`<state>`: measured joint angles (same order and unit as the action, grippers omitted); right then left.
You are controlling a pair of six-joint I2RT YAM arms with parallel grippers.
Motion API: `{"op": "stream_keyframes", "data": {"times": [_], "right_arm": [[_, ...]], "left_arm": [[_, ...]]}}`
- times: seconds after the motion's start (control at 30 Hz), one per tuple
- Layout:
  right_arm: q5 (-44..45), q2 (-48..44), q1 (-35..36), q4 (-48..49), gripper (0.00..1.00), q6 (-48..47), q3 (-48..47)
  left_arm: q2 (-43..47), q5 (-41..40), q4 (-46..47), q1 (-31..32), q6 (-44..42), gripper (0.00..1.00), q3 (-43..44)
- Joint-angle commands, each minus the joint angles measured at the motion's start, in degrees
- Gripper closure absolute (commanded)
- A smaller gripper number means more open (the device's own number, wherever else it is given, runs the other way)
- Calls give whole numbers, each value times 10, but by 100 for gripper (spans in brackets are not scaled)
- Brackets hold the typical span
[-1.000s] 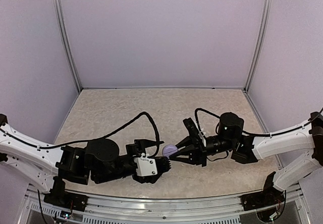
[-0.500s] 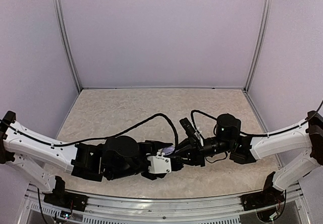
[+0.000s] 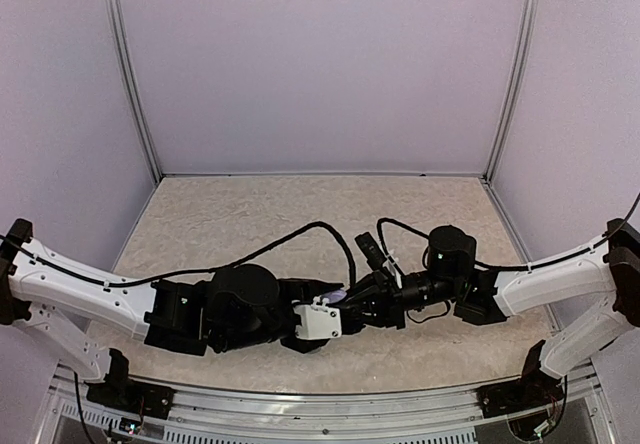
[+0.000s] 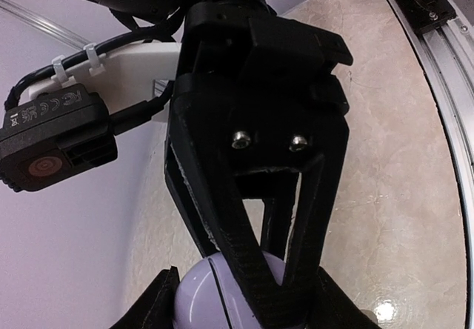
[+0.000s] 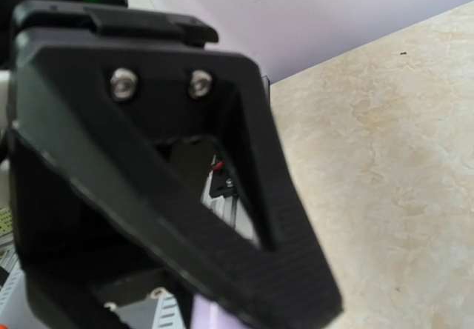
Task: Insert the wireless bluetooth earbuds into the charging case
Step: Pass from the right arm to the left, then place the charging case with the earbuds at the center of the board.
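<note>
- Since a moment ago, the left arm (image 3: 90,289) has slid to the right, and the left fingers (image 4: 159,308) have come in around the purple case (image 4: 198,293).
- Right fingers (image 4: 259,292) are pressed tight on the case, holding it up off the counter (image 3: 250,214) — likely so the other arm can get at it.
- Left fingers sit one on each side of the case. I cannot tell if they squeeze it yet.
- No buds show anywhere — they may be hidden.
- The counter looks like pale, blotchy stone, with plain purple-grey walls (image 3: 320,64) around it.
</note>
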<state>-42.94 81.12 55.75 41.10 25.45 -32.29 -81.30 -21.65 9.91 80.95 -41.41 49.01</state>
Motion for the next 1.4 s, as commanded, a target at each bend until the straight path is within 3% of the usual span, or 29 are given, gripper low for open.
{"op": "stream_keyframes", "data": {"times": [0.0, 0.1, 0.23, 0.43, 0.53, 0.67, 0.9, 1.37], "right_arm": [[-3, -8, -2, 23, 72, 7, -1], [2, -24, -15, 23, 52, 5, 8], [21, -60, -38, 11, 34, -11, 28], [72, -128, -74, -45, 16, -56, 62], [119, -178, -95, -53, 1, -65, 92], [171, -248, -127, -65, 1, -65, 127], [233, -328, -138, -110, 1, -79, 150], [207, -305, -139, -100, 0, -82, 149]], "left_arm": [[-1, 47, -3, -15, 26, 72, 9], [8, 80, 7, -24, 45, 72, -1], [14, 125, 20, -37, 72, 73, -18], [-3, 209, 30, -73, 118, 73, -27], [-26, 263, 39, -90, 134, 73, -29], [-59, 341, 47, -126, 165, 73, -24], [-131, 401, 25, -159, 189, 73, 2], [-247, 431, 26, -175, 198, 64, 43]]}}
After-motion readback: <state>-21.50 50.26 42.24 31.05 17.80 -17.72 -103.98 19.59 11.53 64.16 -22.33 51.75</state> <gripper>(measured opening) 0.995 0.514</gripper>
